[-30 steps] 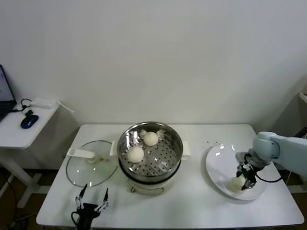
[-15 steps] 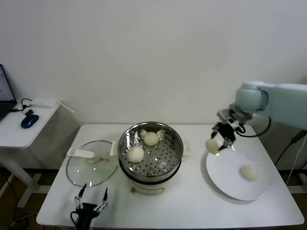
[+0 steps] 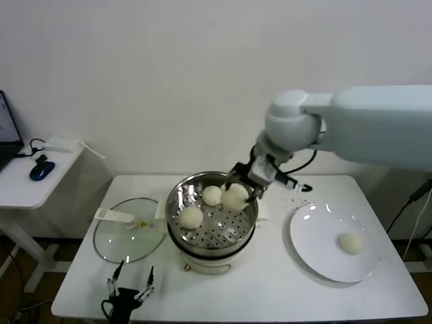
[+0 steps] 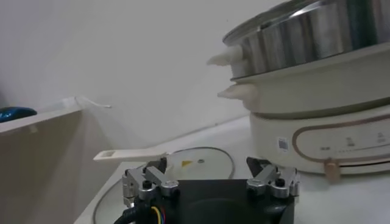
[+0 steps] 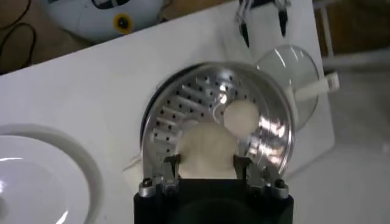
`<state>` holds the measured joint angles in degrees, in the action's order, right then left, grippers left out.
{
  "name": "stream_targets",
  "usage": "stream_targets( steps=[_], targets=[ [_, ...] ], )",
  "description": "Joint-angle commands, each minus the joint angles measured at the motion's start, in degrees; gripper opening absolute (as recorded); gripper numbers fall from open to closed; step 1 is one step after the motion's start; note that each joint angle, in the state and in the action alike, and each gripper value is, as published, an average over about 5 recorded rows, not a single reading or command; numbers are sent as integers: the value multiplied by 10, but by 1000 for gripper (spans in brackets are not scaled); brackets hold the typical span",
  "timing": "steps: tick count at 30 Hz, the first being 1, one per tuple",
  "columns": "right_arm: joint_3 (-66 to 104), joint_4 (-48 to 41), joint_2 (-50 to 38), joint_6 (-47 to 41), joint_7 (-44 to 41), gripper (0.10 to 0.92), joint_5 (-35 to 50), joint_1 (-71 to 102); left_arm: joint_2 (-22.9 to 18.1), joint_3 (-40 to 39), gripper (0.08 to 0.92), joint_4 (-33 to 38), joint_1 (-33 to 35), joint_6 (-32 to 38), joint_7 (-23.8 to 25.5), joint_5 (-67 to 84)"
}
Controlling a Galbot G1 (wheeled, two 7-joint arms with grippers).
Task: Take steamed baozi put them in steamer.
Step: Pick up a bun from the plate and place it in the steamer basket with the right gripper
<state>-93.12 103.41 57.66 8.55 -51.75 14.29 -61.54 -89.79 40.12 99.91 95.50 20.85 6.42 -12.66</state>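
At the near edge of the flat white bench (image 3: 270,290), the left gripper (image 3: 131,292) sits parked low, its thin dark fingers (image 4: 149,181) apart and holding nothing, unchanged from a second ago. Just beyond it lies the flat round glass lid with a white handle (image 3: 128,229), beside the steamer, a round shiny stainless-steel pot with a perforated basket floor on a white base (image 3: 212,253). Two smooth cream-white round buns (image 3: 192,217) rest on the perforated floor, apart from each other, in the same places as before. To the right, the flat white glossy plate (image 3: 317,260) now carries one remaining bun (image 3: 349,242); a second ago the right gripper was down on this plate at a bun near its front. The right gripper (image 3: 241,191) has since crossed to the steamer and hangs over its far right rim, fingers (image 5: 170,169) clamped on either side of a third bun (image 3: 235,196), which is in the air above the pot's mouth. The pale grey, smooth-shelled right arm (image 3: 364,125) spans in from the right. Farther left stands a small white side table (image 3: 27,192) bearing a blue computer mouse (image 3: 40,170).
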Motion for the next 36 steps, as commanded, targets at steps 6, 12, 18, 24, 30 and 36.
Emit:
stream_targets(
  steps=[6,12,18,24,30,36],
  targets=[
    [1,-62,125,82,30,608,-148,121,-3,3,823,5,4,4,-1,-3],
    [-8,-84,149,86,29,610,-150,148,-3,6,823,2,2,6,-1,-2],
    [-15,-94,157,87,28,611,-152,158,-2,9,823,-3,-2,6,-1,0],
    [-11,-113,162,88,26,611,-152,163,-2,10,823,-6,-6,6,-1,2],
    [-9,-125,164,90,27,611,-145,157,-2,10,823,-8,-9,5,-1,3],
    [-20,-121,151,81,25,700,-53,120,-2,10,823,-11,-11,4,-1,2]
  ],
)
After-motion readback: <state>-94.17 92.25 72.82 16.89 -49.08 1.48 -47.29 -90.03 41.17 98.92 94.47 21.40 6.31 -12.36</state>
